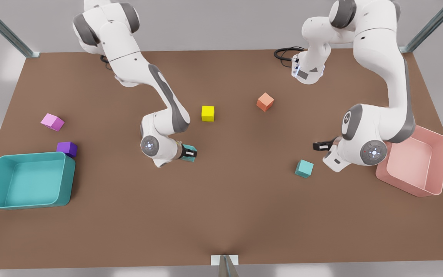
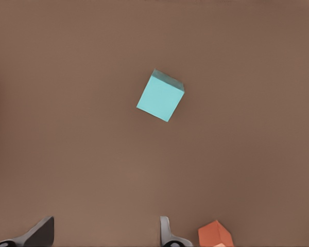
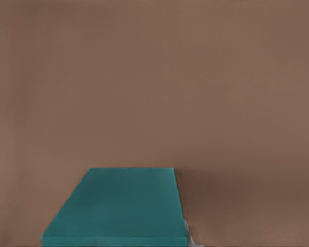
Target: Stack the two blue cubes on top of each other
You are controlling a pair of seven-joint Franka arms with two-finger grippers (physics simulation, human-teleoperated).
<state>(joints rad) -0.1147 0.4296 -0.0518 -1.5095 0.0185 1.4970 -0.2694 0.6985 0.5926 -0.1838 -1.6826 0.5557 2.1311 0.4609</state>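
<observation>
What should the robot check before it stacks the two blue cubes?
1. Right hand shut on the held blue cube: ok.
2. Held blue cube lifted off the table: cannot tell.
3. Other blue cube has a bare top: ok.
4. Left hand open, apart from the other blue cube: ok.
5. Way between the two cubes free; the yellow cube and orange cube sit off to the side: ok.
</observation>
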